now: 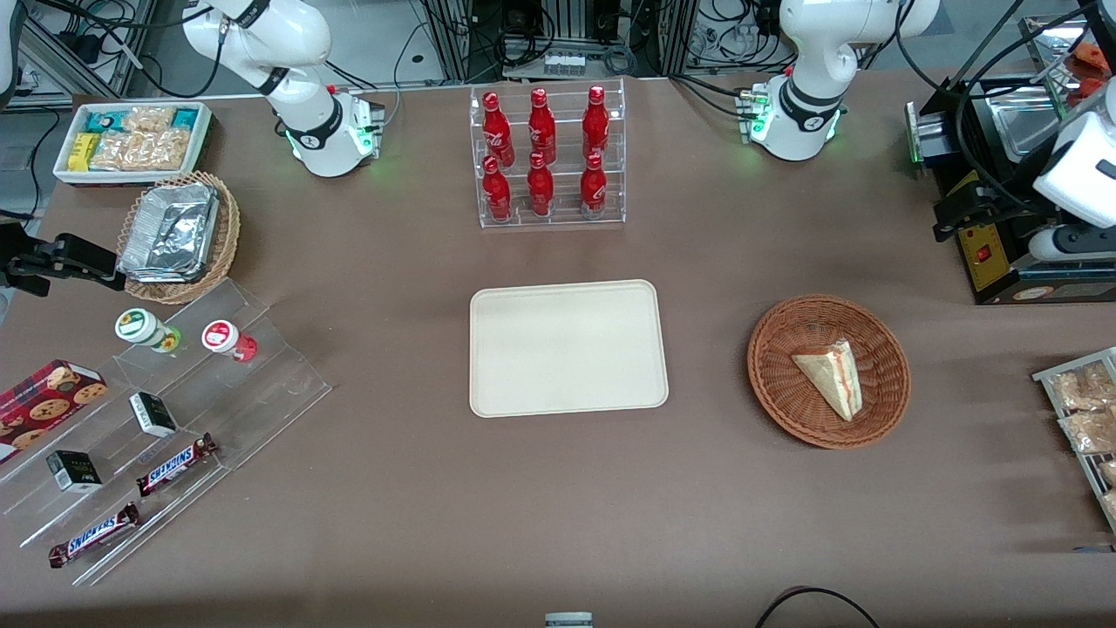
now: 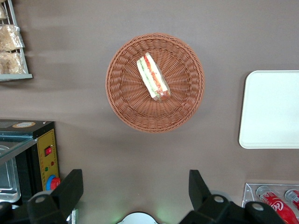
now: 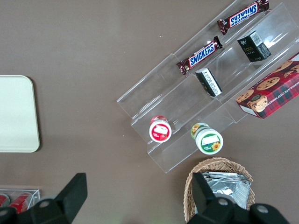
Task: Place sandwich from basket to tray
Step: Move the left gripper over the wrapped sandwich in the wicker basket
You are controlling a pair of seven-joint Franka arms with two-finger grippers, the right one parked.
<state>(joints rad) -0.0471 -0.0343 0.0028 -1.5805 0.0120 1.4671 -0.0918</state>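
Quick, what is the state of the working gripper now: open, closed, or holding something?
Left gripper: open and holding nothing, high above the table, with the sandwich lying in the basket.

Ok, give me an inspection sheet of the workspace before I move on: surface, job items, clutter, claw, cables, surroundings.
Surface: brown table, flat.
Sandwich: lying in the basket, untouched.
Tray: bare, beside the basket.
Clutter: bottle rack, farther from the front camera than the tray; snack display, foil-tray basket and white snack bin at the parked arm's end.
Claw: open, high above the table near the basket, holding nothing.
Cables: black cable at the table's near edge.
Surroundings: black appliance by the working arm.
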